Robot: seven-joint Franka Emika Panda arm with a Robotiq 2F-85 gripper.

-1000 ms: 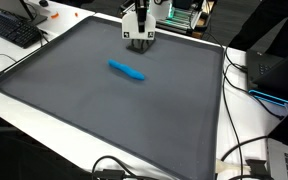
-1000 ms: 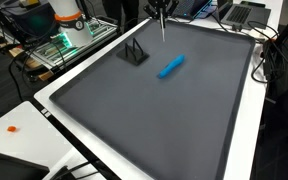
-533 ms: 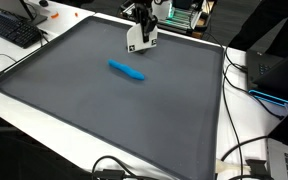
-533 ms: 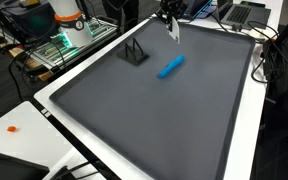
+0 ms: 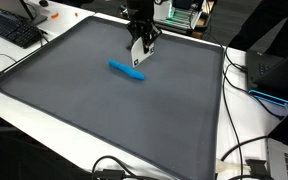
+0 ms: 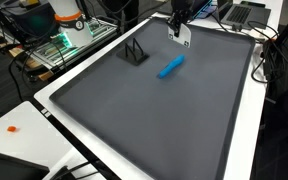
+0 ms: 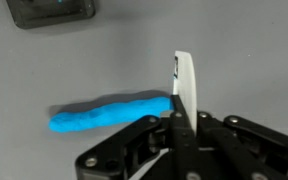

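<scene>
A white desk (image 6: pixel 22 112) is covered by a large dark grey rubber mat (image 6: pixel 154 120). It is ringed by a black keyboard (image 5: pixel 12 28), a grey laptop (image 6: pixel 239 12) and black cables (image 5: pixel 239 150). The tool (image 5: pixel 135 62) is hung over the mat's far part, fingers clenched together, with a flat white blade gripped. A blue elongated soft-looking stick (image 5: pixel 126 70) is laid flat on the mat, just beside the tool tip. A small black stand (image 6: pixel 135 53) is set near it.
</scene>
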